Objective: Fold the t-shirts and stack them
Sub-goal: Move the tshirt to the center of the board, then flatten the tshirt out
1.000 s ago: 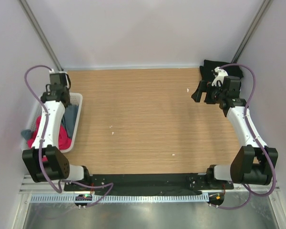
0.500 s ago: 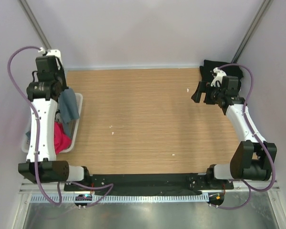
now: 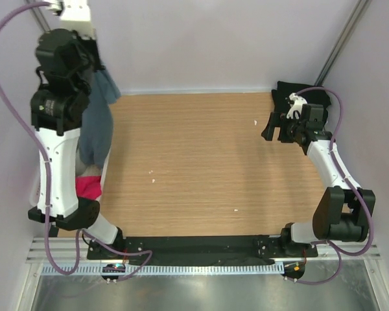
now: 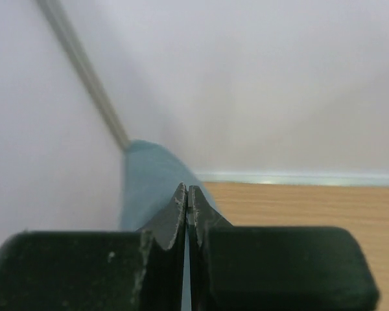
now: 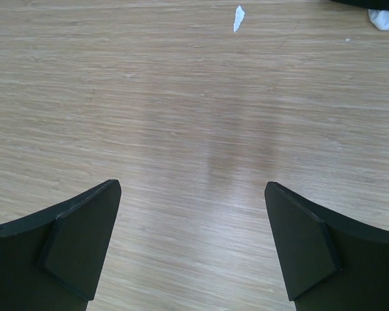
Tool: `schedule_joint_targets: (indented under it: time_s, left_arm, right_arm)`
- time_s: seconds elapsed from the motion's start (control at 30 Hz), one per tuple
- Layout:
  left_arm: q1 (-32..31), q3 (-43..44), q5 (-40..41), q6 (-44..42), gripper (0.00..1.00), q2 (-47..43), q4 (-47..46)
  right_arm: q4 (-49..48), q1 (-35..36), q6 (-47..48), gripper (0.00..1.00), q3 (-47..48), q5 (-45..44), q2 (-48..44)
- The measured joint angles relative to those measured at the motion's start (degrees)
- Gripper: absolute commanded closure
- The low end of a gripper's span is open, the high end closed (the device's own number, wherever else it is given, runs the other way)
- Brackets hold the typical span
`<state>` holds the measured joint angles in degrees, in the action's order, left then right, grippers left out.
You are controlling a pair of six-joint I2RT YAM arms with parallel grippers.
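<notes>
My left gripper [image 4: 187, 194] is raised high at the far left and shut on the slate blue-grey t-shirt [image 3: 97, 123]. The shirt hangs down from it along the left table edge, and its cloth [image 4: 146, 181] shows just beyond the closed jaws. A bright pink t-shirt [image 3: 87, 186] lies below, partly hidden by the left arm. A black t-shirt [image 3: 311, 96] sits in the far right corner. My right gripper [image 3: 267, 126] hovers low over bare wood to the left of the black shirt, open and holding nothing [image 5: 193, 194].
The wooden table [image 3: 194, 162] carries small white scraps [image 3: 255, 121] [image 3: 152, 173] [image 3: 236, 209], one ahead of the right gripper [image 5: 238, 17]. The basket is mostly hidden behind the left arm. Walls close in the back and both sides.
The left arm has risen steeply, lifting the slate blue-grey t-shirt up out of the basket until it hangs full length. The right arm has stayed put.
</notes>
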<state>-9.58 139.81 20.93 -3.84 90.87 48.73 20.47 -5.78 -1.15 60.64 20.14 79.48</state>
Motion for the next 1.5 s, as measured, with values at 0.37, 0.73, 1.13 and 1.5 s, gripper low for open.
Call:
schedule_joint_targets:
  time_s: [0.37, 0.73, 1.13, 1.5]
  left_arm:
    - [-35.93, -7.98, 8.63, -12.63, 1.0, 5.44, -3.19]
    - [-46.27, -17.2, 13.33, -16.83, 0.59, 7.63, -8.5]
    - [-36.65, -72.59, 11.15, -10.14, 0.0, -1.62, -20.9]
    - [-28.57, -87.01, -0.83, -0.9, 0.0, -5.18, -27.56]
  right_arm:
    - [0.22, -0.11, 0.15, 0.0, 0.0, -1.88, 0.26]
    - [0.17, -0.72, 1.33, 0.0, 0.0, -3.21, -1.77]
    - [10.1, 2.19, 12.98, 0.05, 3.56, 5.25, -1.38]
    - [13.33, 24.09, 38.77, 0.06, -10.49, -5.05, 2.01]
